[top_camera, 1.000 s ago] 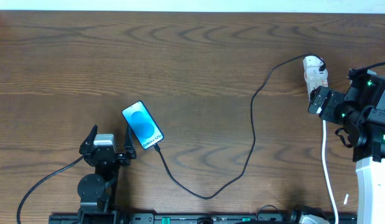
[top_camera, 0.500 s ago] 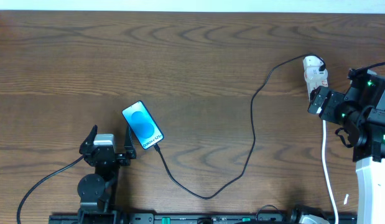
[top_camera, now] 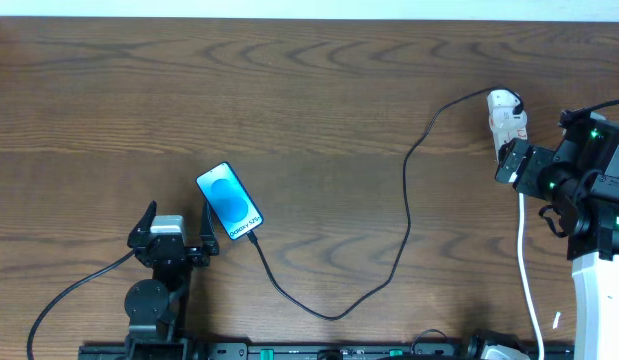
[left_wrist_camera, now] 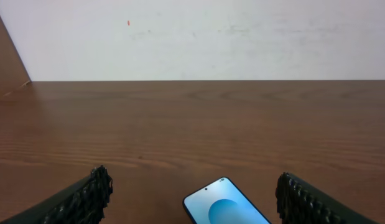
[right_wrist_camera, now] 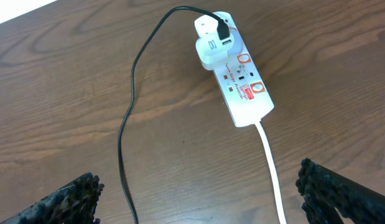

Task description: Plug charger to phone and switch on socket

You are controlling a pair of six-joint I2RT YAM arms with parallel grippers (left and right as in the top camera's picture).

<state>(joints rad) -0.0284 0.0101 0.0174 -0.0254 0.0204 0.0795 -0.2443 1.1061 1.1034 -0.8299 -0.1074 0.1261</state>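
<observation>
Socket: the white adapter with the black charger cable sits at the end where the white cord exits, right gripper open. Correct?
Wrong end. The right wrist view shows the adapter, with the charger cable, at the end of the socket opposite where the white cord exits. The right gripper is open.

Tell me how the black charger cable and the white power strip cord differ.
The charger cable is black; the cord is white. The charger cable is thinner than the cord. The charger cable sweeps a long loop across the table from the socket to the lower end of the phone, while the cord runs nearly straight toward the near edge. Both start at the socket and lie on the table.
</observation>
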